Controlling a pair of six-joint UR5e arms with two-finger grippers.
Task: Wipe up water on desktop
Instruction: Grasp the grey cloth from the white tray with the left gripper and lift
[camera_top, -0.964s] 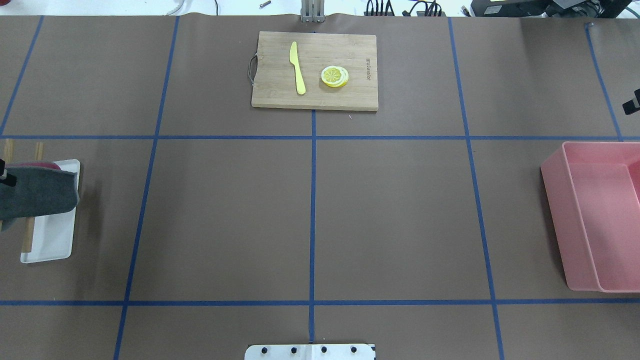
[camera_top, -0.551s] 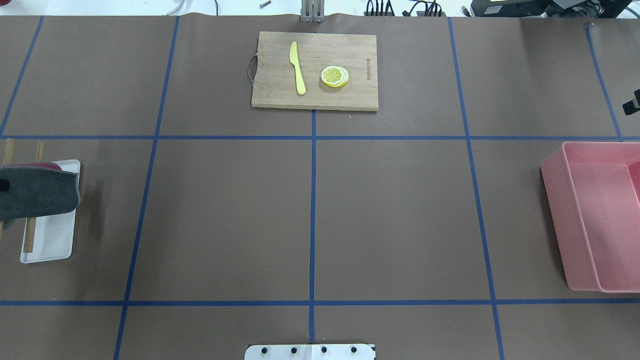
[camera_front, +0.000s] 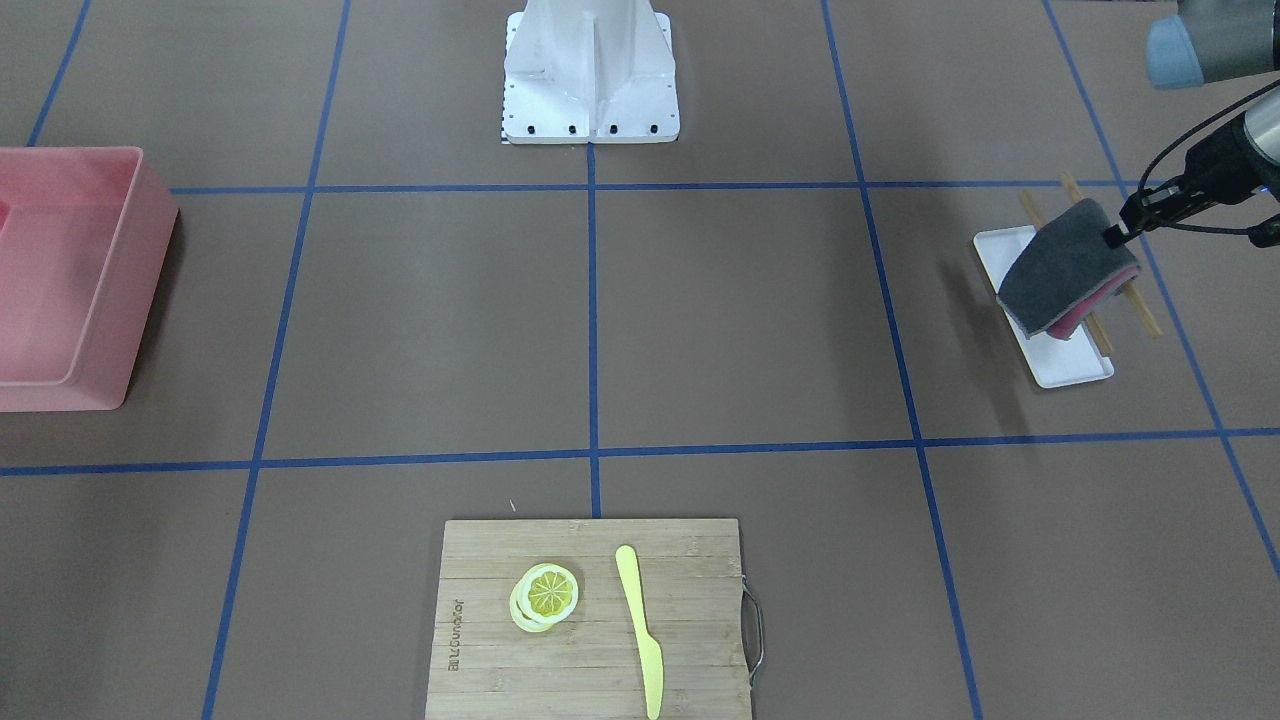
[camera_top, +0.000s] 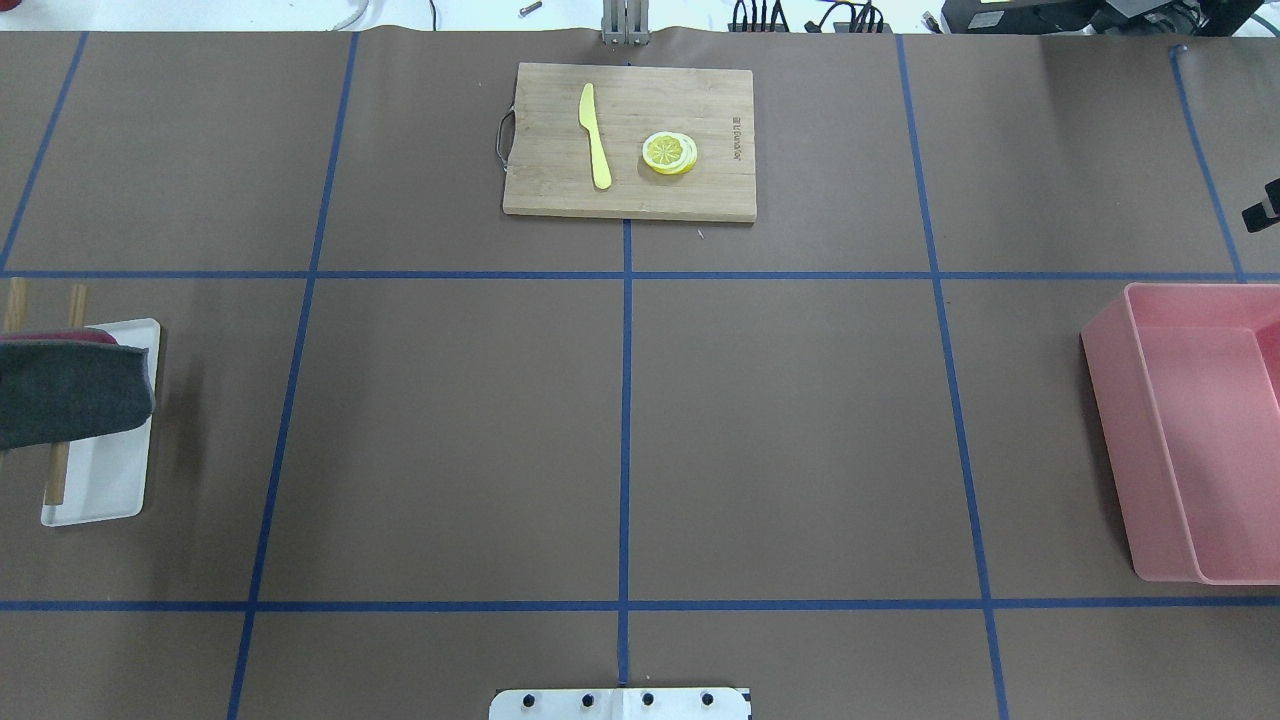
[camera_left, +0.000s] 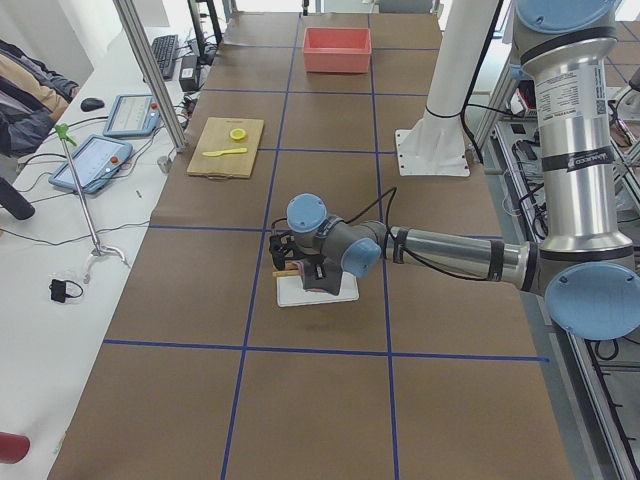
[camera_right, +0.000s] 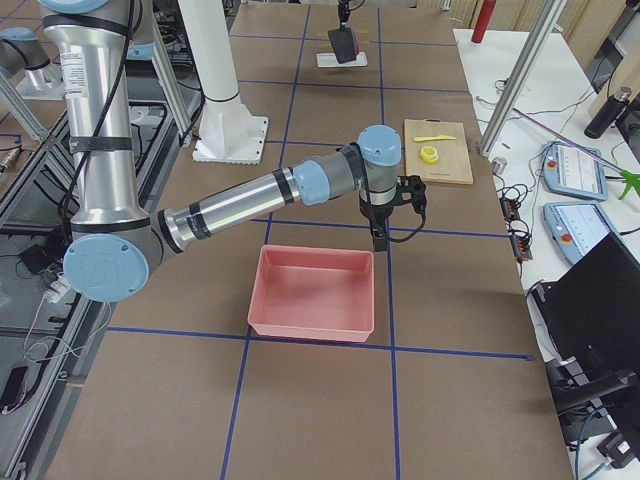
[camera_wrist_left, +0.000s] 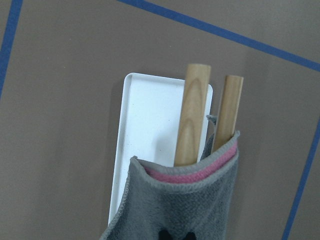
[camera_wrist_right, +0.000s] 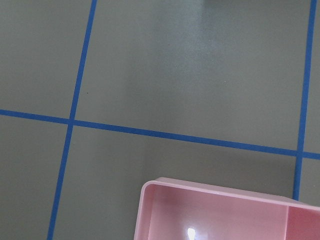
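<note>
The brown desktop (camera_top: 800, 420) with its blue tape grid shows no water that I can make out. My left gripper (camera_front: 1115, 237) is shut on a grey cloth (camera_front: 1062, 265) with a pink underside and holds it above the white tray (camera_front: 1075, 372) at the table's left end. The cloth (camera_top: 70, 395) hangs at the overhead view's left edge; the gripper itself is cut off there. In the left wrist view the cloth (camera_wrist_left: 185, 210) fills the bottom. My right gripper (camera_right: 380, 238) hovers over the desktop beside the pink bin (camera_right: 310, 295); it is wide open.
Two wooden sticks (camera_wrist_left: 192, 115) lie across the white tray (camera_wrist_left: 150, 125). A bamboo cutting board (camera_top: 540, 195) with a yellow knife (camera_top: 595, 135) and lemon slices (camera_top: 668, 152) sits at the far middle. The pink bin (camera_top: 1115, 440) stands at the right end.
The cloth has drifted slightly toward the overhead view's left edge, and the bit of left gripper seen earlier has slipped out of that view. Nothing else has moved.
</note>
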